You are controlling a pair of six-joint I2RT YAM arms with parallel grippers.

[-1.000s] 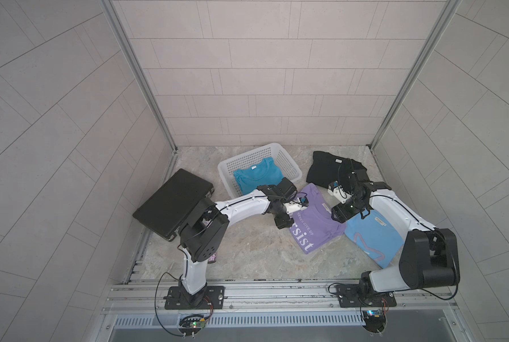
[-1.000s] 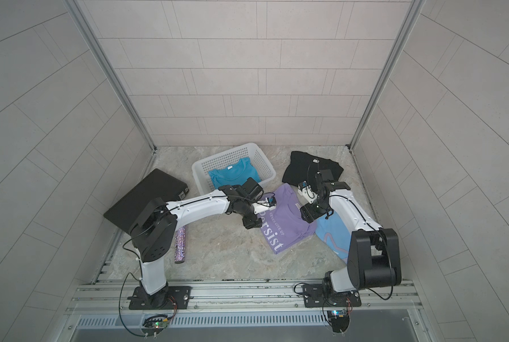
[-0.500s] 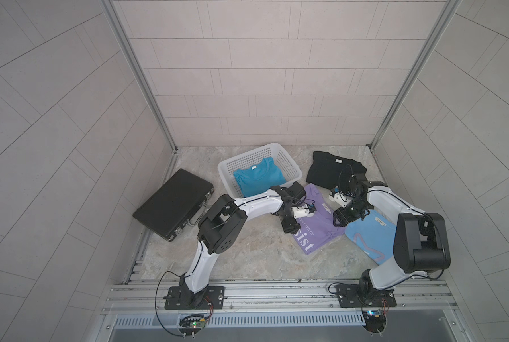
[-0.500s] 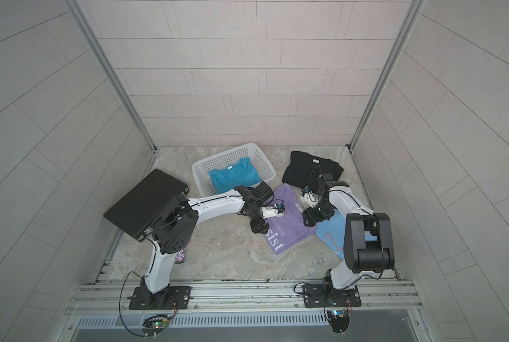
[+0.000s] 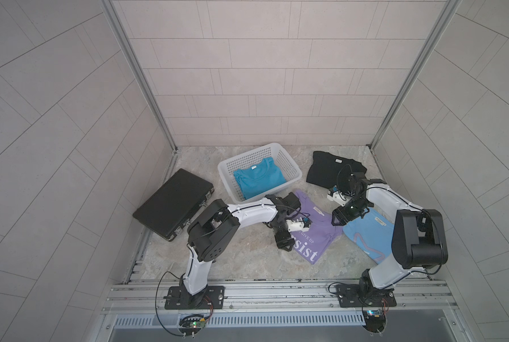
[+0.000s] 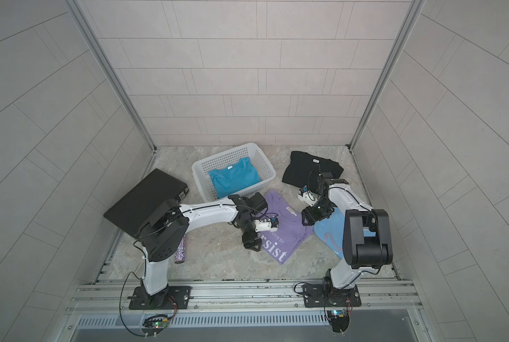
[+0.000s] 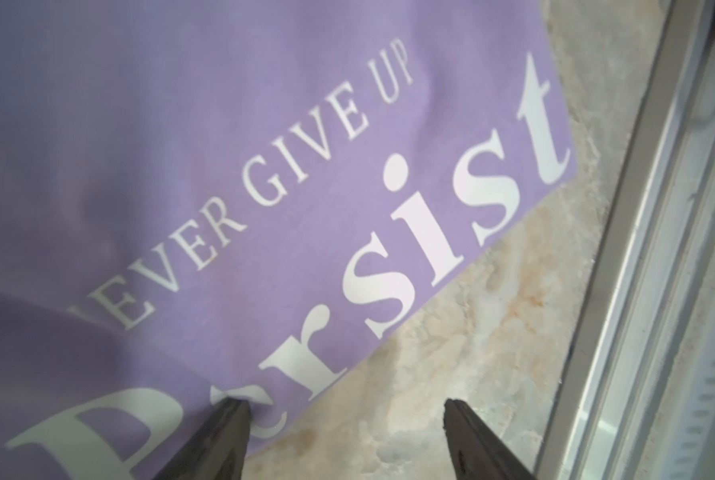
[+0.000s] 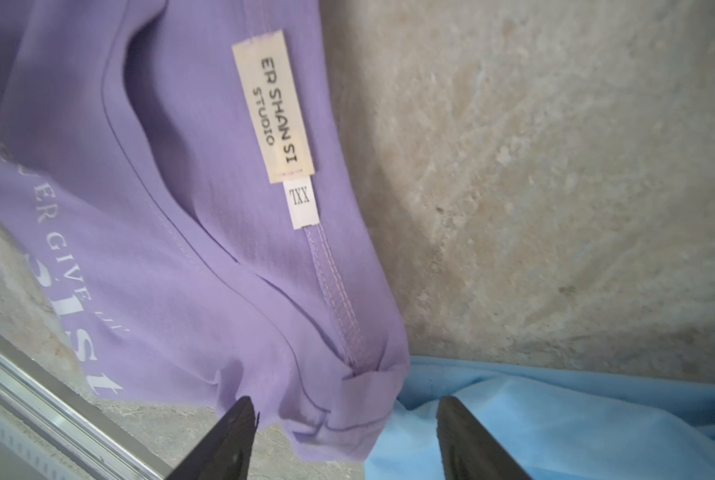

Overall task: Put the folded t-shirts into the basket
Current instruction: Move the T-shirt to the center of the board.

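**Both grippers set at lilac shirt; nothing gripped yet**

Status: the teal shirt lies in the basket. The lilac shirt, blue shirt and black shirt lie outside on the floor. The lilac shirt sits just beside the basket's near wall, and its right corner lies over the blue shirt.

Change in the last second: the left gripper has moved along the lilac shirt's left edge towards the front rail and now stands low at the "Persist" lettering. Its jaws are apart, with one finger on the cloth and the other over bare floor, so the edge lies between them. The right gripper has shifted little. Its jaws are apart around the lilac corner, with one finger over the blue shirt.

Assessment: a two-arm pick of the lilac shirt appears to be in preparation, with one of the four shirts placed so far.

Risk: the right jaws may catch the blue shirt along with the lilac one.
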